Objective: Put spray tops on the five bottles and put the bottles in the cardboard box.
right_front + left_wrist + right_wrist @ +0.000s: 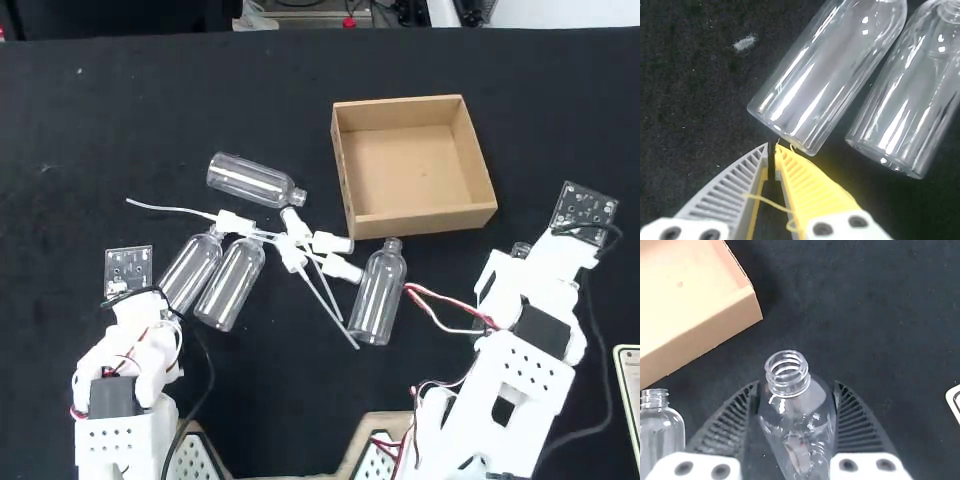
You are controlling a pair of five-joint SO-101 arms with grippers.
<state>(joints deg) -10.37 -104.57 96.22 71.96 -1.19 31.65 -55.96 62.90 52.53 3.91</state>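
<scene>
The right gripper is gripping a clear plastic bottle between its two black ribbed fingers, and the bottle's threaded neck is standing bare, pointing away from the wrist. In the high view this bottle is sitting in the gripper just outside the near right corner of the open brown cardboard box. The left gripper is lying clenched, its grey and yellow fingers pressing tip to tip on nothing, just beside the base of one of a pair of clear bottles. Those two are lying side by side on the black tabletop, well left of the box. A fourth clear bottle is lying on its side farther back, and a fifth clear bottle is lying in front of the box, neck toward it. Several white spray tops with long thin tubes are lying scattered among the bottles
</scene>
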